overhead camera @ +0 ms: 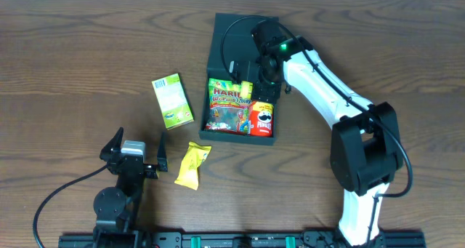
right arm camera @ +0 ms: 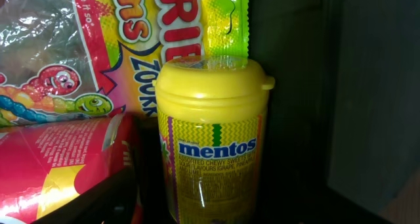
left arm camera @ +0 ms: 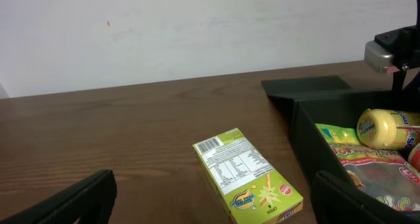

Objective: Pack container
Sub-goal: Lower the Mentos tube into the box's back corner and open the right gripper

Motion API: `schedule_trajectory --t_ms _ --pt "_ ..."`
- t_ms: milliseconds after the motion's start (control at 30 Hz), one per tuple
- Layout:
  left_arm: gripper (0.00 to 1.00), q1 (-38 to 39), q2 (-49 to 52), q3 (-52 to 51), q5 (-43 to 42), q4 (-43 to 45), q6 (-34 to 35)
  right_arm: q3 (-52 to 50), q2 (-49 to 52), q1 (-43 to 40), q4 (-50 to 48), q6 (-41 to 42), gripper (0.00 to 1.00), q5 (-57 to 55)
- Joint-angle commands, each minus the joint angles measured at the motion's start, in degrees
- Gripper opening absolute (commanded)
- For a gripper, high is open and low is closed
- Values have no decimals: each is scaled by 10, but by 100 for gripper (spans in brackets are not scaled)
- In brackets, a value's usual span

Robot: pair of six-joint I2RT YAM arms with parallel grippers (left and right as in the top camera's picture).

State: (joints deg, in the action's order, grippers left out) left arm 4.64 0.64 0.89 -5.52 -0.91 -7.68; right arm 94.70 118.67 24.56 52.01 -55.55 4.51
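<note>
Packing looks partway done. The black container (overhead camera: 221,44) sits at the far middle of the table (overhead camera: 73,59), flap lid open toward the far side. It holds a Haribo bag (overhead camera: 229,102), a Pringles can (overhead camera: 261,118) and a yellow Mentos bottle (right arm camera: 210,138) near its far end. The right gripper (overhead camera: 263,77) hangs just over that bottle, and it is opening and free of the bottle. The left gripper (overhead camera: 138,140) rests at the near left, spread wide and empty. Two items lie outside: a light-green carton (overhead camera: 172,101) just left of the container and a yellow packet (overhead camera: 192,164) nearer. The step in hand appears to be seating the Mentos. Next, probably, the right arm must lift clear so that a remaining item can be fetched and fitted into the tight space left.
</note>
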Motion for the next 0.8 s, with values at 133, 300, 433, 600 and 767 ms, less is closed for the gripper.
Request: schedule_trajectory --t_ms 133,300,433,600,767 --pt "95 -1 0 -6 -3 -30 0 12 6 -2 -9 -7 70 -46" --pt "95 -1 0 -6 -3 -30 0 40 1 3 2 23 70 -51" --pt "95 -1 0 -6 -3 -30 0 76 -8 10 11 77 72 -42" --pt "95 -1 0 -6 -3 -30 0 114 -23 30 38 138 71 -40" --pt "95 -1 0 -6 -3 -30 0 127 -44 64 40 307 73 -41"
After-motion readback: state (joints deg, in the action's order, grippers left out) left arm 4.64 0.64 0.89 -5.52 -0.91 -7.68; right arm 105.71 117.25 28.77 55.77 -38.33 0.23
